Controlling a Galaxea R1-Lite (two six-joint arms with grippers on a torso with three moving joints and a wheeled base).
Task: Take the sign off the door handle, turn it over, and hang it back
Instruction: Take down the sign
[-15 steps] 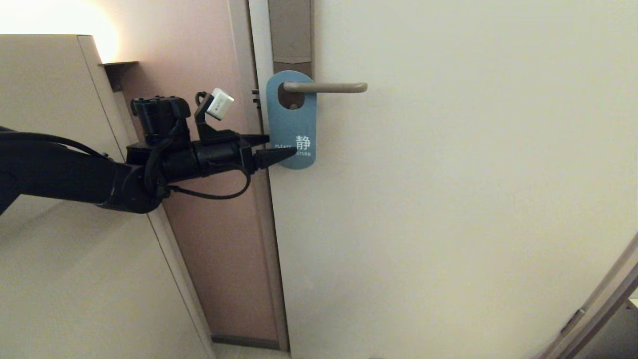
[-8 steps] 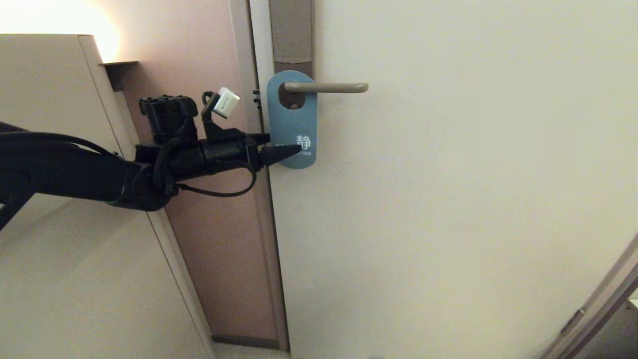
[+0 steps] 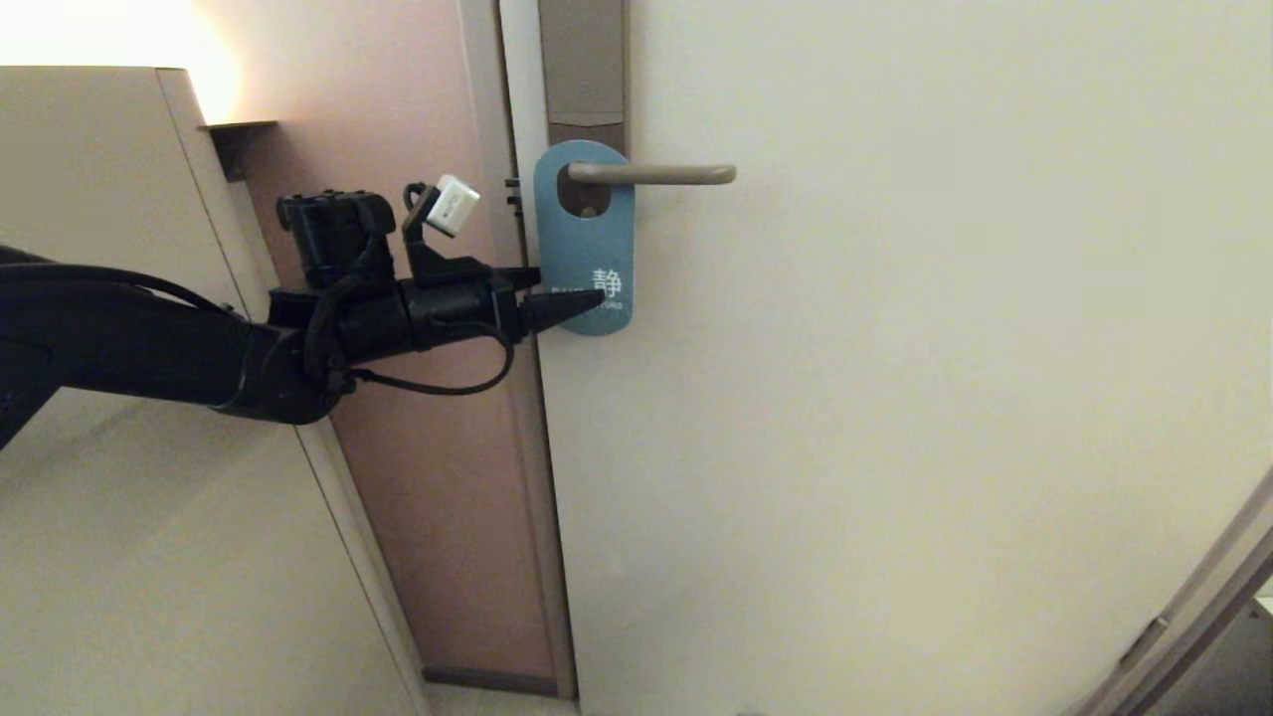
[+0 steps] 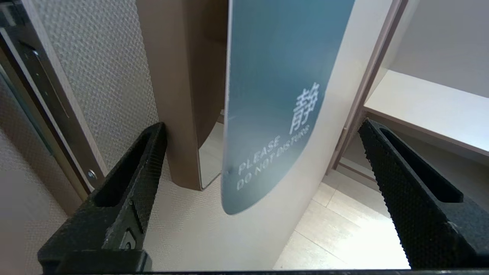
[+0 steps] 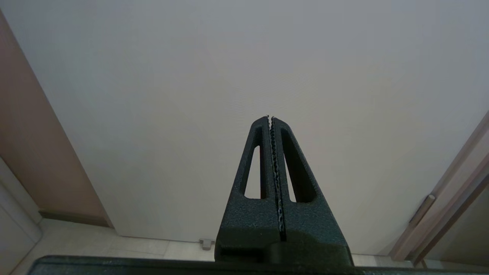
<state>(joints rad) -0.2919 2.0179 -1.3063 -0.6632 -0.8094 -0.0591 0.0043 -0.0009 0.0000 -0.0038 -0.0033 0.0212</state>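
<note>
**Sign hangs on the handle, left tool spread around its lower end**

Sign (image 3: 584, 239), a flat blue card with rounded ends, hangs on the door handle (image 3: 651, 174) by its oval hole, its printed face outward: a white Chinese character above the small lettering "PLEASE DO NOT DISTURB". The handle is a slim grey-beige lever pointing toward the robot's right, mounted on a tall brownish lock plate (image 3: 583, 60) at the edge of the pale door (image 3: 895, 398).

The left tool (image 3: 572, 298) reaches in from the robot's left at the level of the sign's lower end. In the left wrist view its two black fingers (image 4: 130, 191) are spread wide, released, with the sign's lower part (image 4: 275, 95) between them and touching neither. The card hangs a little clear of the door's surface there.

The right tool (image 5: 270, 118) does not show in the head view; its own camera shows it clenched on nothing, fingers pressed together, pointing at the plain door face, with floor below.
</note>
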